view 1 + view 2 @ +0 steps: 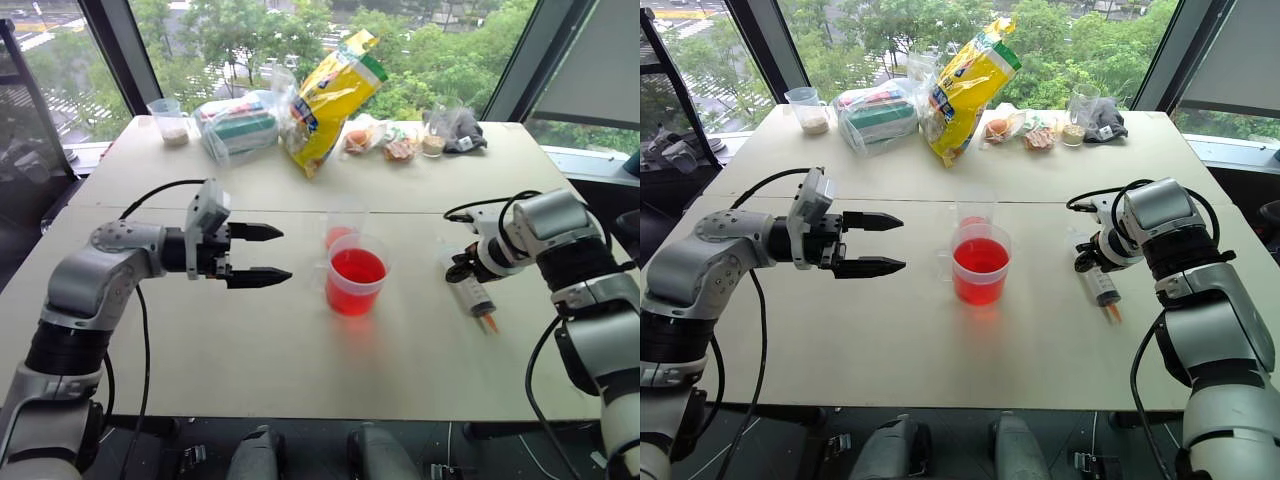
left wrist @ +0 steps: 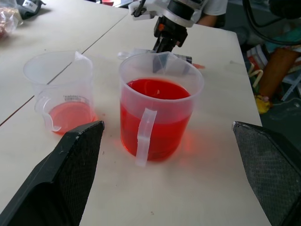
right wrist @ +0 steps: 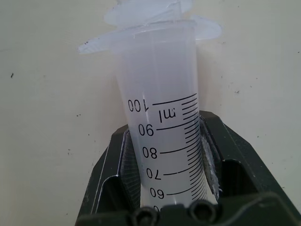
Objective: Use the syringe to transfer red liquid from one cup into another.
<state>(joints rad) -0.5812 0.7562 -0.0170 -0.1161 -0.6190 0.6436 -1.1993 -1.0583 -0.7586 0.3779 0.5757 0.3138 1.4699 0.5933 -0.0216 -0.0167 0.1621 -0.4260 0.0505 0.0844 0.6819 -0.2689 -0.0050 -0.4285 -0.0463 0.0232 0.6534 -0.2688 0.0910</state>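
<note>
The syringe (image 1: 474, 295) lies flat on the table at the right, its orange tip toward the near edge. My right gripper (image 1: 462, 268) points down and is shut on its clear barrel (image 3: 162, 117) just below the flange, with the black fingers (image 3: 110, 179) on both sides. The wider cup (image 1: 356, 275), holding plenty of red liquid (image 1: 357, 267), stands at the table's middle. Right behind it is the smaller cup (image 1: 340, 232) with a thin red layer at its bottom (image 2: 70, 115). My left gripper (image 1: 285, 253) hovers open to the left of the cups, pointing at them and holding nothing.
Along the far edge by the window stand a yellow snack bag (image 1: 330, 95), a plastic bag of packets (image 1: 240, 125), small food bags (image 1: 385, 140), a dark bundle (image 1: 462, 130) and a clear cup with beige contents (image 1: 170, 122). A seam (image 1: 300, 210) crosses the table.
</note>
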